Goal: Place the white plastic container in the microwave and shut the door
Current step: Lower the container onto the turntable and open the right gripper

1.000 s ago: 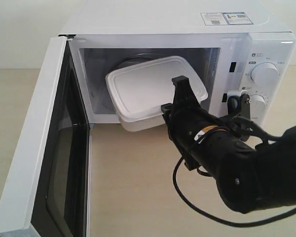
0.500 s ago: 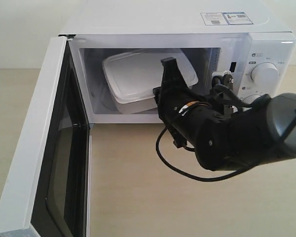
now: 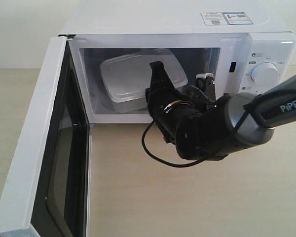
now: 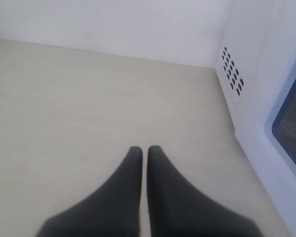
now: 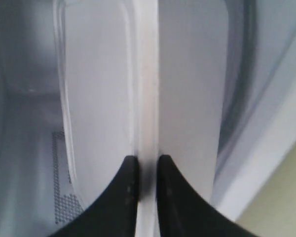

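The white plastic container point(image 3: 130, 79) is inside the cavity of the microwave point(image 3: 163, 22), tilted a little, its lid facing up. My right gripper point(image 3: 155, 91) is shut on the container's near rim; in the right wrist view the black fingers point(image 5: 129, 177) pinch the rim of the container point(image 5: 98, 89), with the gripper point(image 5: 144, 163) at the cavity mouth. The door point(image 3: 34, 148) stands wide open on the left, dark window inward. My left gripper point(image 4: 144, 150) is shut on nothing above the bare tabletop, beside the microwave's vented side point(image 4: 256, 74).
One round dial shows on the microwave's right panel, close above my right arm. A black cable point(image 3: 155, 155) loops below the right wrist over the beige table point(image 3: 187, 207). The open door blocks the left front of the table.
My right gripper has carried the container from the cavity mouth deeper into the microwave and lower. The arm has stretched forward. The door and left gripper have not moved.
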Controlling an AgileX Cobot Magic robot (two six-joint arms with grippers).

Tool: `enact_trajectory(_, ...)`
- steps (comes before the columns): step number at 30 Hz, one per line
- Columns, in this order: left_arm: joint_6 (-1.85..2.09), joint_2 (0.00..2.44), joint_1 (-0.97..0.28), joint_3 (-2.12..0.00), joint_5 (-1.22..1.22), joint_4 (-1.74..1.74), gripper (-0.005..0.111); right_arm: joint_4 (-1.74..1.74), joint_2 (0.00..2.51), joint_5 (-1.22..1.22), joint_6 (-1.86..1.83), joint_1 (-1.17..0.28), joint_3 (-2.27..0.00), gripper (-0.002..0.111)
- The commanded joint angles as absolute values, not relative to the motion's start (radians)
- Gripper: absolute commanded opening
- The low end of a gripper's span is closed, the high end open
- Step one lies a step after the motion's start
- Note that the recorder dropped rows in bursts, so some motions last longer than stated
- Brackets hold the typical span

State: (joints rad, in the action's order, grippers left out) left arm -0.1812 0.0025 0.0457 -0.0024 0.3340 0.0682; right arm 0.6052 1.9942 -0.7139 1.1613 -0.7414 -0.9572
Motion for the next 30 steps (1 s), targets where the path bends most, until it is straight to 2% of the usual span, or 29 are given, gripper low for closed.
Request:
enact_trajectory(1, -0.191, 0.000, 0.043, 0.000, 0.331, 0.063, 0.004, 0.583, 1.989, -0.764, 1.151, -0.707, -0.968, 0.000)
enact_trajectory(9, -0.191, 0.000, 0.043, 0.000, 0.331, 0.063, 0.004, 0.576, 1.989, -0.752, 1.115, -0.696, -0.968, 0.002)
enact_trajectory(18, -0.191, 0.000, 0.043, 0.000, 0.331, 0.063, 0.004, 0.578, 1.989, -0.752, 1.115, -0.696, -0.968, 0.033)
enact_trajectory(30, -0.191, 0.000, 0.043, 0.000, 0.331, 0.063, 0.004, 0.453, 1.985, -0.755, 1.030, -0.718, -0.966, 0.034)
